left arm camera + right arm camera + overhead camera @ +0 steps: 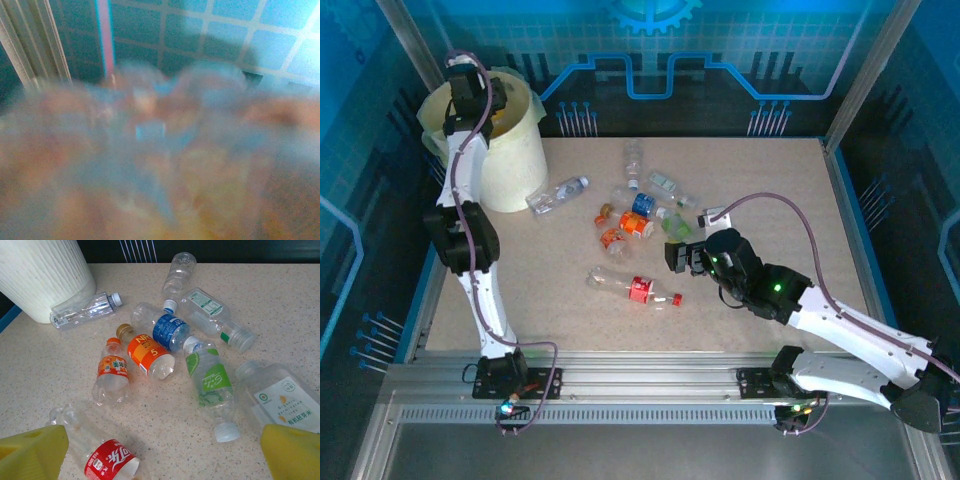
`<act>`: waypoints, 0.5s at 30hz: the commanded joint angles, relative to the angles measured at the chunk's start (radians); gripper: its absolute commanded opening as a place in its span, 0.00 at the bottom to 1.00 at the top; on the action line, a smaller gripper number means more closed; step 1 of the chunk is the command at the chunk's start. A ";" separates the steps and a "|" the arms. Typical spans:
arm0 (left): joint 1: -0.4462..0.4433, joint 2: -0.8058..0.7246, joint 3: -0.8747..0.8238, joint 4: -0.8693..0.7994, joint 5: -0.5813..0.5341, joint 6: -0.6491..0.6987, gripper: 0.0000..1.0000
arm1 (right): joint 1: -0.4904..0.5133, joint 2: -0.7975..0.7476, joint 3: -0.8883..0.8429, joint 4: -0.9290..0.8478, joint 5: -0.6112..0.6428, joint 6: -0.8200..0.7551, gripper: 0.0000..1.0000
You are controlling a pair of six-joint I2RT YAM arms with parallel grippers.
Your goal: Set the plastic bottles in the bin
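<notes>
The bin (510, 150), a cream bucket with a pale liner, stands at the table's far left. My left gripper (470, 85) hangs over its mouth. The left wrist view is a blur of pale orange and blue (150, 175), so its jaws and anything between them cannot be made out. Several plastic bottles lie mid-table: a red-label one (107, 460), two orange ones (112, 375) (150, 356), a blue one (170, 331), a green one (210, 377) and a white-label one (282, 400). My right gripper (165, 460) hovers well above the table at the right of them, open and empty.
A clear bottle (557, 193) lies against the bin's base. Two more clear bottles (633, 158) (670, 185) sit behind the cluster. Metal frame posts and blue walls enclose the table (770, 200), which has bare surface on its right half and along the near edge.
</notes>
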State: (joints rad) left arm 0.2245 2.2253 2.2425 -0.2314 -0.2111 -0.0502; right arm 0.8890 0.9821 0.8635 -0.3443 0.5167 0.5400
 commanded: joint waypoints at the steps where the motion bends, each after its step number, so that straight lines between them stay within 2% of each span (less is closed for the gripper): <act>1: -0.001 -0.041 0.022 0.024 0.021 -0.019 0.71 | -0.007 0.010 -0.004 0.000 0.019 0.012 1.00; 7: -0.009 -0.110 -0.020 0.045 0.047 -0.072 0.83 | -0.010 0.015 -0.008 0.004 0.022 0.005 1.00; 15: -0.030 -0.195 -0.069 0.035 0.045 -0.117 0.92 | -0.032 0.000 -0.027 -0.003 0.025 0.009 1.00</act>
State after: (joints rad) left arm 0.2054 2.1117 2.1994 -0.2260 -0.1848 -0.1242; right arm 0.8814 0.9974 0.8539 -0.3416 0.5167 0.5396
